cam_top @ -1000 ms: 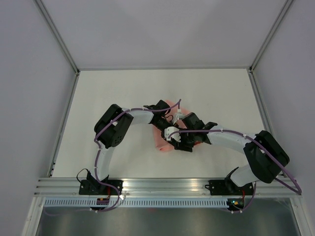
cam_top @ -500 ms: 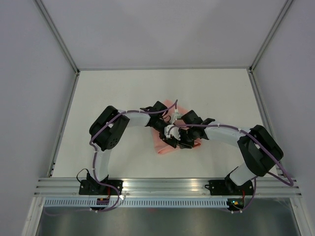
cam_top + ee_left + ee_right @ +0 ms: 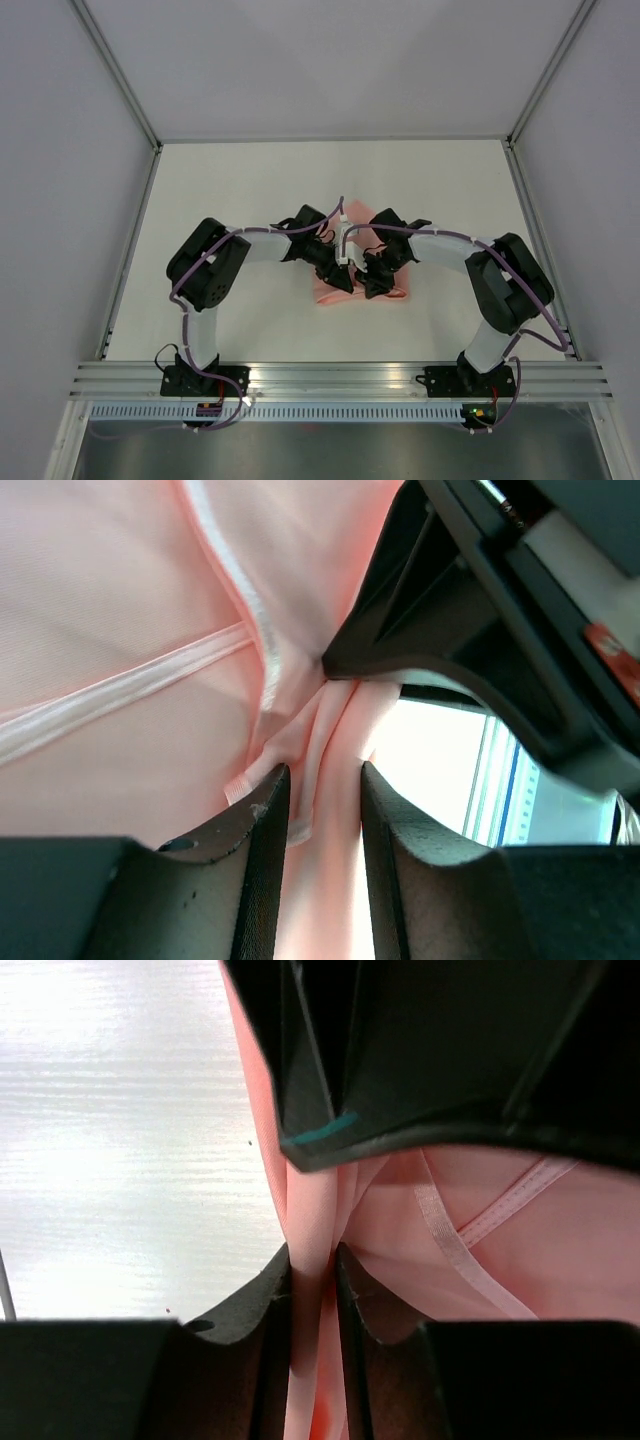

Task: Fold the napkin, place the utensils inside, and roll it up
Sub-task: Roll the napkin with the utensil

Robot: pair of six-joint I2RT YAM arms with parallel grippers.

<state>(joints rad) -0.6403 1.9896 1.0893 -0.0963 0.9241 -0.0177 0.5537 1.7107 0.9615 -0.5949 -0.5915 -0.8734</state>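
The salmon-pink napkin lies bunched at the middle of the white table, mostly covered by both wrists. My left gripper is at its left part. In the left wrist view the napkin fills the frame and a loose fold with a hemmed edge runs between the parted jaws of the left gripper, unsqueezed. My right gripper faces it closely. In the right wrist view the right gripper pinches an upright fold of the napkin. The utensils are out of view.
The white table is walled by grey panels at the back and sides, with an aluminium rail along the near edge. The two wrists almost touch above the cloth; the left wrist's black body hangs just over the right gripper.
The right jaws have closed onto a fold of the napkin while the left jaws have parted. The left elbow swung outward, the right one inward, and the two grippers stayed close together over the cloth.
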